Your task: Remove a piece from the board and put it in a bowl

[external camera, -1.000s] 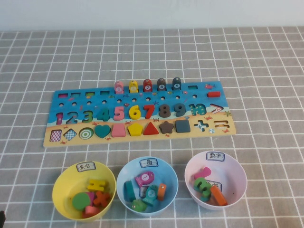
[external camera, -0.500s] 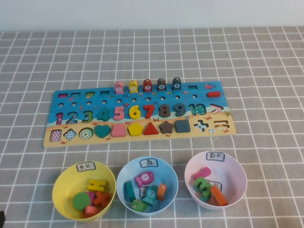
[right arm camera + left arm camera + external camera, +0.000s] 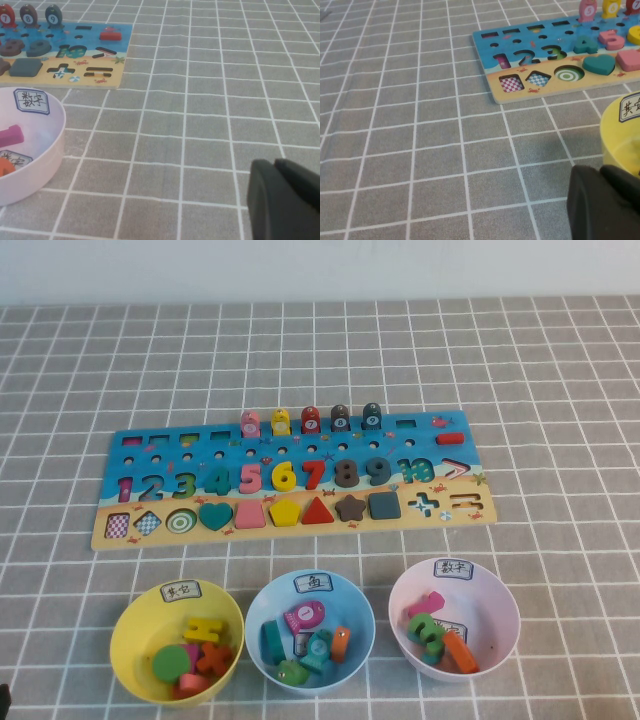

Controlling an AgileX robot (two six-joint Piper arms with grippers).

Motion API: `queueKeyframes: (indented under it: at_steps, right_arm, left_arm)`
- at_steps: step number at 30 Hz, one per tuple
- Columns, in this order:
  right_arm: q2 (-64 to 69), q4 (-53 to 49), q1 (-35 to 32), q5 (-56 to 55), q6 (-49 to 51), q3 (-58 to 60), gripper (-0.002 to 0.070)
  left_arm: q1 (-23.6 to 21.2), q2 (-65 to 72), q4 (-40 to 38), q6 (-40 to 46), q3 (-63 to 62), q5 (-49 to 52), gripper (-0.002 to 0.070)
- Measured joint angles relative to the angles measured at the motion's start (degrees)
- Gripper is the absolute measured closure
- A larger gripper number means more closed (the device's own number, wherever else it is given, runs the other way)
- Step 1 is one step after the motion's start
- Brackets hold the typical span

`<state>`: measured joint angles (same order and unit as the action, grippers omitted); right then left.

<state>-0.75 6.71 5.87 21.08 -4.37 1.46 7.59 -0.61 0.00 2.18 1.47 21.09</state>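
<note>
The board (image 3: 300,445) lies across the middle of the table and also shows in the left wrist view (image 3: 492,90) and the right wrist view (image 3: 112,75). The teal piece (image 3: 318,645) with a round mark lies in the light blue bowl (image 3: 256,612) among several other pieces. My left gripper (image 3: 600,171) is shut and empty, low beside the yellow bowl (image 3: 615,135). My right gripper (image 3: 275,164) is shut and empty over bare cloth, to the right of the pink bowl (image 3: 45,145). Neither gripper shows in the high view.
Several numbered pegs, from pink (image 3: 250,424) to dark blue (image 3: 372,417), stand in the board's back row, with empty slots beside them. The yellow bowl (image 3: 130,625) and pink bowl (image 3: 500,610) flank the blue one, each holding pieces. Grey checked cloth covers the table.
</note>
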Motion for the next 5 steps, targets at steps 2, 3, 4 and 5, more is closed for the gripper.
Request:
queueKeyframes:
  at_steps: [2,3,4,5]
  right_arm:
    - [0.00,0.00,0.00,0.00,0.00,0.00,0.0694]
    - [0.00,0.00,0.00,0.00,0.00,0.00,0.0694]
    - [0.00,0.00,0.00,0.00,0.00,0.00,0.0694]
    - [0.00,0.00,0.00,0.00,0.00,0.00,0.0694]
  left_arm:
    - [0.00,0.00,0.00,0.00,0.00,0.00,0.0675]
    - [-0.12,0.00,0.00,0.00,0.00,0.00,0.0675]
    - [-0.34,0.00,0.00,0.00,0.00,0.00,0.0675]
    - [-0.45,0.00,0.00,0.00,0.00,0.00,0.0675]
